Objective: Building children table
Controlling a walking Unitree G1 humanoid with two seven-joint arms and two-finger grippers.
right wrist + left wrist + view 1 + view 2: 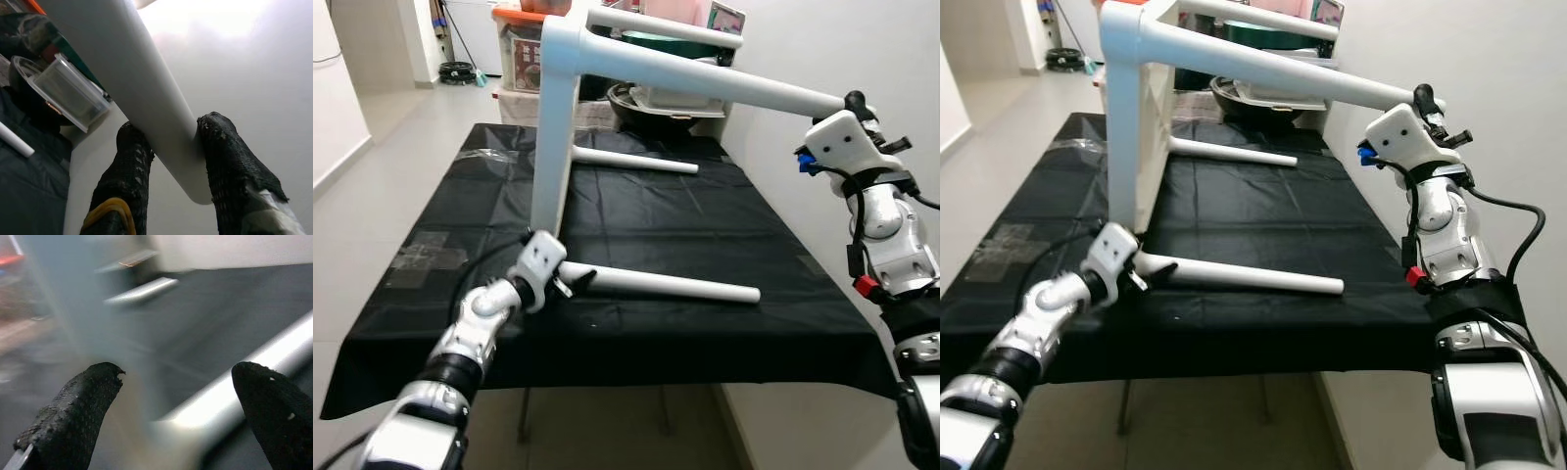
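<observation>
A white children's table lies on its side on the black-covered worktable. Its top stands on edge with the legs pointing right. My right gripper is shut on the end of the raised front leg; the right wrist view shows both fingers clamped on that leg. The lower front leg lies on the cloth. My left gripper is open at its base. In the left wrist view this leg runs between the spread fingertips.
Another lower leg rests on the cloth further back. Stacked plastic boxes and a dark bowl stand behind the worktable. A white wall closes the right side. Open floor lies to the left.
</observation>
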